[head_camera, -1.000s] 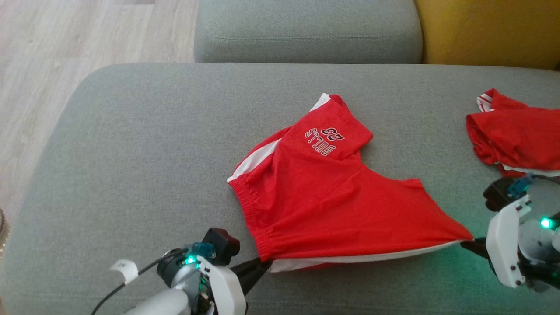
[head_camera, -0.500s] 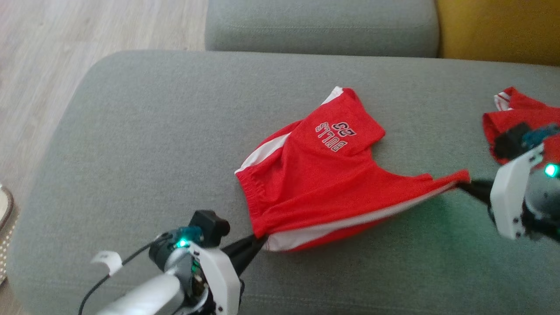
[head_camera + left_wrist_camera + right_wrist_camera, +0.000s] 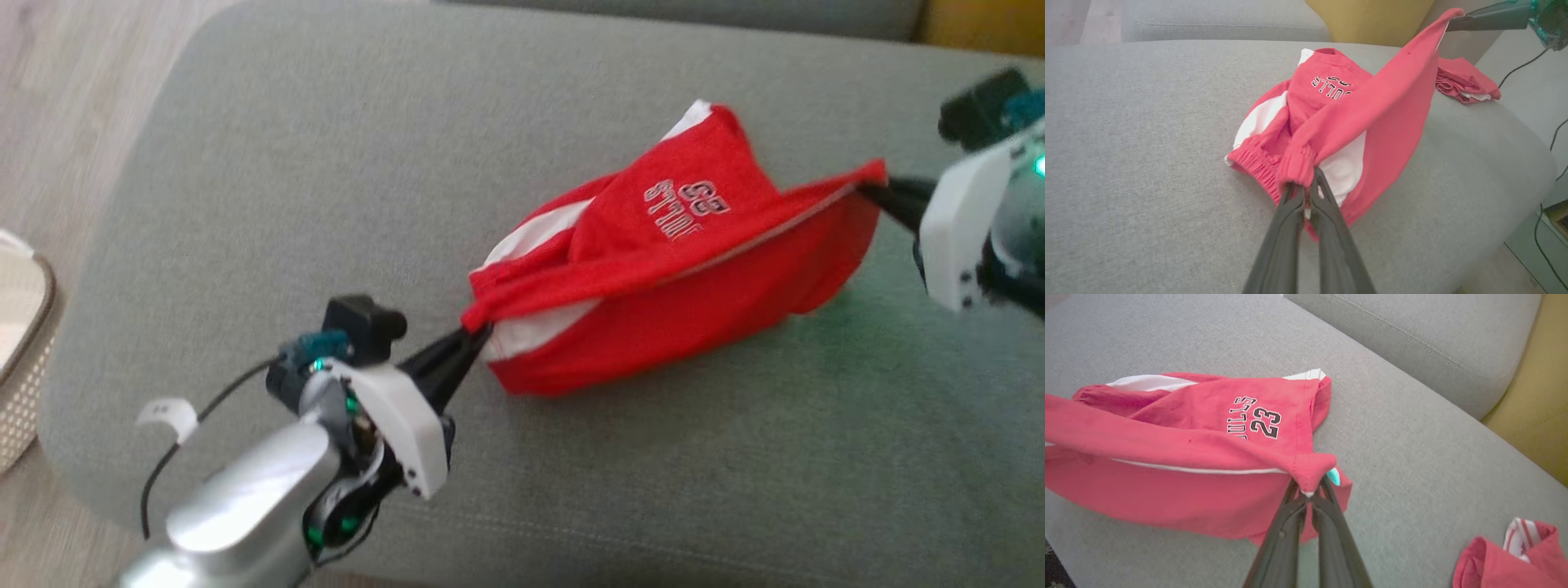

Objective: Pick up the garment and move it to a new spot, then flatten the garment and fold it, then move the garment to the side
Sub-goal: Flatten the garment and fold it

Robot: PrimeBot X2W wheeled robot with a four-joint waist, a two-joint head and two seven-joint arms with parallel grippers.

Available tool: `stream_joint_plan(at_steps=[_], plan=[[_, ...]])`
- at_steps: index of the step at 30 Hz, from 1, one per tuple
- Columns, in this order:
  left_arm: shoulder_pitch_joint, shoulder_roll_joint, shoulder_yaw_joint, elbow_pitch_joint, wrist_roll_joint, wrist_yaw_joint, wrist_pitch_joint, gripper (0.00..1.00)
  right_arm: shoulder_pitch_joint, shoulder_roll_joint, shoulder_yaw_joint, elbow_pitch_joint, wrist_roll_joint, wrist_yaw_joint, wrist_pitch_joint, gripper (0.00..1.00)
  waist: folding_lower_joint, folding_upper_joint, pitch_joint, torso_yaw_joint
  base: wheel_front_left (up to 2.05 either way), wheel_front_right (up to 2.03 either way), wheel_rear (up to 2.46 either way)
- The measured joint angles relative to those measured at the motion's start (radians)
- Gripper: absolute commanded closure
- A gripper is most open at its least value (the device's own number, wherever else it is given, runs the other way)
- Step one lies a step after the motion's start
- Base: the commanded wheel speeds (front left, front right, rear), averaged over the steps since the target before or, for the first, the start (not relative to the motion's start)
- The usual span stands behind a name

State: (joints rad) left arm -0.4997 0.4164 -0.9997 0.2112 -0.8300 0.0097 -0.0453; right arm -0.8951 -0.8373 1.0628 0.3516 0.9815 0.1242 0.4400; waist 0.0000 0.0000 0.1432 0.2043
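Observation:
The garment [image 3: 694, 269] is a pair of red shorts with white side panels and black lettering with the number 23, lying on a grey sofa seat [image 3: 326, 180]. My left gripper [image 3: 473, 333] is shut on its elastic waistband corner [image 3: 1296, 169] at the near left. On the right, my right gripper [image 3: 872, 186] is shut on a leg-hem corner [image 3: 1312, 467] and holds it raised, so one layer stretches between both grippers above the rest of the garment [image 3: 1167, 457], which sags onto the cushion.
A second red garment [image 3: 1466, 79] lies bunched on the seat to the right [image 3: 1511, 559]. Behind are a grey back cushion [image 3: 1433, 339] and a yellow cushion [image 3: 1543, 408]. A pale woven basket [image 3: 20, 359] stands on the wooden floor at the left.
Both grippers have lifted their corners off the seat, the right one moving up and back, so the near edge now folds over the shorts. The head camera has tilted and shifted.

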Motion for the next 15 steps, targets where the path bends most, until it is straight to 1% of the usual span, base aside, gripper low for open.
stream_joint_plan(at_steps=[6,14,15], plan=[[-0.069,-0.060,0.021,0.067,-0.001,-0.015,-0.031,1.00,-0.114,0.043,0.007,0.063,-0.044,0.000,-0.017,1.00,0.0001,0.0000,0.072,0.040,0.00,0.00,0.00],[-0.147,-0.132,0.033,0.179,-0.001,-0.046,-0.071,1.00,-0.240,0.082,0.065,0.164,-0.078,0.000,-0.064,1.00,0.0002,0.0000,0.154,0.102,0.00,0.00,0.00],[-0.163,-0.151,0.034,0.207,-0.001,-0.053,-0.076,1.00,-0.269,0.089,0.081,0.190,-0.087,0.000,-0.077,1.00,0.0002,0.0000,0.172,0.116,0.00,0.00,0.00]])
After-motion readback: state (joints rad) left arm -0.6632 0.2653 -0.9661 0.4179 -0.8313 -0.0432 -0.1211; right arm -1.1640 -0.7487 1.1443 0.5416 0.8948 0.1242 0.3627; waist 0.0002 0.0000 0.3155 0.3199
